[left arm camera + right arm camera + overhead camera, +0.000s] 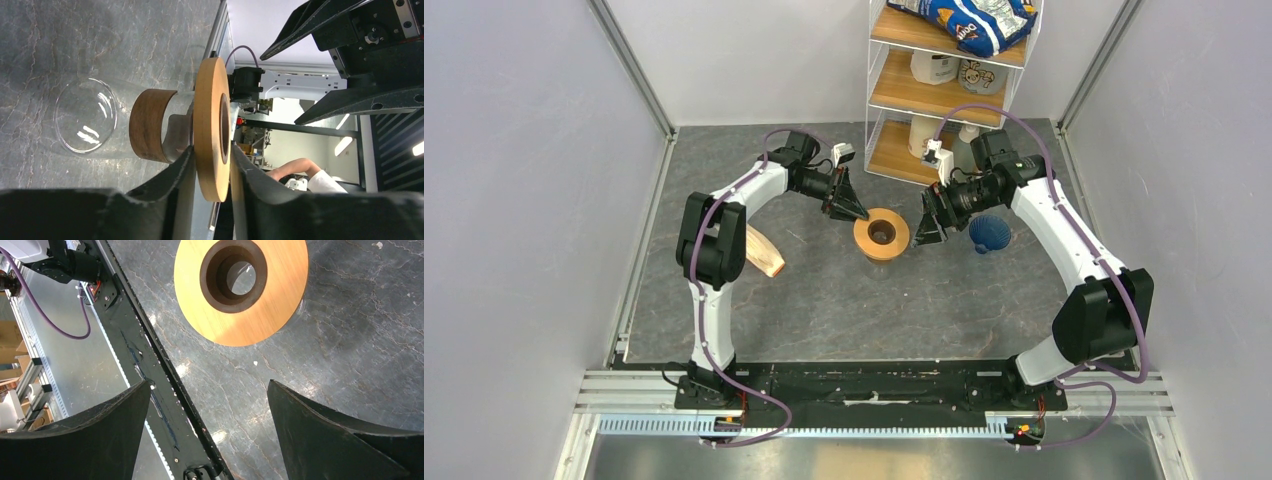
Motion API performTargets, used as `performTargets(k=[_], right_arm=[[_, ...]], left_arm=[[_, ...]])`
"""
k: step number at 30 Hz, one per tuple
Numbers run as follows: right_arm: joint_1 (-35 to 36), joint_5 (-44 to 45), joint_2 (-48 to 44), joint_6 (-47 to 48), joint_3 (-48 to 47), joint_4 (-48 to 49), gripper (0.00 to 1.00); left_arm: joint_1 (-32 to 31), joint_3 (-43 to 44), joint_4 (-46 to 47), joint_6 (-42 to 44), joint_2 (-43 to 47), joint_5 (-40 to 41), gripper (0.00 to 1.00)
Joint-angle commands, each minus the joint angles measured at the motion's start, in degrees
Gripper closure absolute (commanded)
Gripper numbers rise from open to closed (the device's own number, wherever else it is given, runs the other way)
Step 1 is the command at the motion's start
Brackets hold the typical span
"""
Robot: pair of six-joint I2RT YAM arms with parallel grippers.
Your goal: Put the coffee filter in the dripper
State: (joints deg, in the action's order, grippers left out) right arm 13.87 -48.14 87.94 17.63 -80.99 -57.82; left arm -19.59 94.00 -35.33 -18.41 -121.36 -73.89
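Note:
The dark blue ribbed dripper (990, 234) lies on the table right of centre, just beside my right arm. No single white coffee filter shows in any view. My left gripper (861, 213) (212, 150) is shut on the rim of a flat orange-brown ring (865, 240) (207, 110). The ring sits on a clear glass vessel (85, 122) with a dark wooden collar (147, 125). My right gripper (927, 225) (209, 385) is open and empty, just right of the ring (280, 285), between it and the dripper.
A cream-and-tan wedge-shaped paper stack (762, 250) lies left of centre by my left arm. A white wire shelf (944, 90) with bottles and a blue bag stands at the back. Grey walls close in the table on both sides.

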Motion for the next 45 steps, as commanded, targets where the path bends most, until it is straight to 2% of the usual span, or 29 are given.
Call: performTargets(k=[1, 5, 11, 13, 19, 24, 29, 32, 37, 41, 45], right_arm=[[-0.3, -0.4, -0.6, 1.3, -0.4, -0.6, 0.05], [-0.4, -0.4, -0.7, 1.7, -0.4, -0.8, 0.05], [-0.6, -0.5, -0.9, 2.1, -0.2, -0.6, 0.04], [-0.6, -0.5, -0.8, 2.1, -0.2, -0.6, 0.04], [-0.6, -0.7, -1.4, 0.9, 0.5, 0.9, 0.04], [-0.9, 0.2, -2.8, 2.1, 0.8, 0.9, 0.04], [-2.1, 3.8, -4.4, 5.3, -1.8, -3.0, 0.03], [-3.0, 5.3, -5.1, 5.7, -2.8, -5.8, 0.03], [-3.2, 7.3, -7.2, 4.7, -1.5, -6.6, 0.04], [-3.6, 10.3, -7.4, 4.5, -1.3, -7.4, 0.05], [-3.7, 10.5, -7.4, 4.3, -1.5, -7.7, 0.05]], left_arm=[[0.5, 0.2, 1.5, -1.2, -0.2, -0.3, 0.59], [1.1, 1.4, 0.8, -1.1, -0.3, 1.0, 0.48], [1.1, 2.2, -3.8, 3.0, -0.1, 4.3, 0.38], [1.1, 2.7, -6.7, 5.4, 0.0, 7.2, 0.28], [2.3, 1.4, -8.2, 7.0, 2.4, 12.4, 0.26], [7.3, -7.2, 3.8, 3.9, 14.7, 14.8, 0.25], [9.0, -6.0, -4.6, 13.6, 22.0, 17.9, 0.24], [9.0, -7.6, -6.0, 16.5, 25.4, 23.0, 0.23], [7.9, -11.6, -6.6, 18.1, 26.5, 20.5, 0.40], [3.7, -11.2, -9.5, 21.9, 24.1, 22.2, 0.48], [0.1, -9.8, -11.2, 22.8, 20.9, 25.3, 0.62]])
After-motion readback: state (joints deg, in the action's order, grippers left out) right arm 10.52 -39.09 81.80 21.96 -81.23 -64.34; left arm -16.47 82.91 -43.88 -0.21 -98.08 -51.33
